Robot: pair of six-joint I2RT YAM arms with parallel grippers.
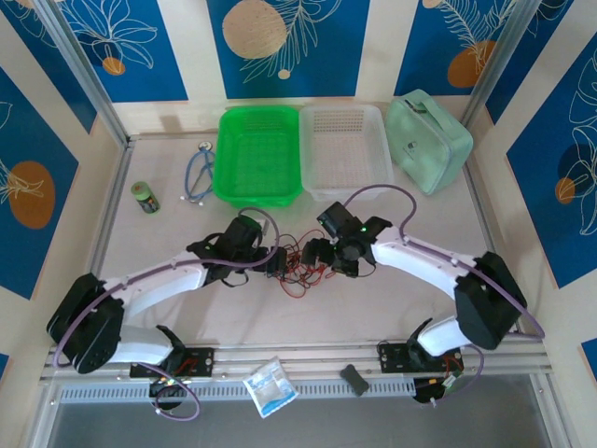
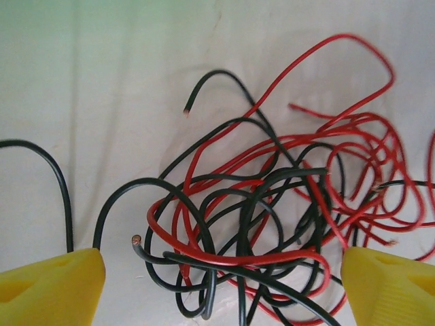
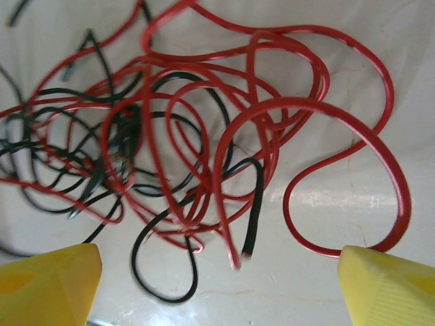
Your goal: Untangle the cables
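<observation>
The left tool [image 2: 223,266] and the right tool [image 3: 219,263] hang nose to nose over the middle of the worktop [image 1: 233,317]. Each has its yellow fingers spread wide, gripping nothing. The cables [image 1: 300,276], thin red and black ones, lie in one knotted heap beneath them.

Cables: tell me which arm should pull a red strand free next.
Right, probably. The right gripper, open, has a big red loop lying clear of the knot, beside one finger. The left gripper faces the dense knot, with a black loop at its finger.
</observation>
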